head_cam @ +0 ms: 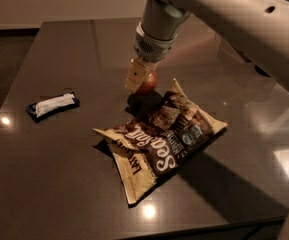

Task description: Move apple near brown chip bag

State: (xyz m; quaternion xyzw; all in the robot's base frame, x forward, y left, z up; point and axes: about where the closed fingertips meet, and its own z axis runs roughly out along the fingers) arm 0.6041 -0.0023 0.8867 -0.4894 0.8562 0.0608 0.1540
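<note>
The small red apple (pixel 151 82) is held in my gripper (pixel 143 83), whose cream-coloured finger (pixel 134 76) covers its left side. The gripper hangs from the arm that reaches in from the upper right. It holds the apple low over the dark table (pixel 74 49), just above its own shadow. The brown chip bag (pixel 164 139) lies crinkled and flat in the middle of the table, with white script lettering. The apple is right by the bag's upper left corner, close to touching it.
A small dark bar wrapper (pixel 53 105) with a white label lies on the left of the table. The table's front edge runs along the bottom, its left edge beside a darker floor. My arm's bulk fills the upper right.
</note>
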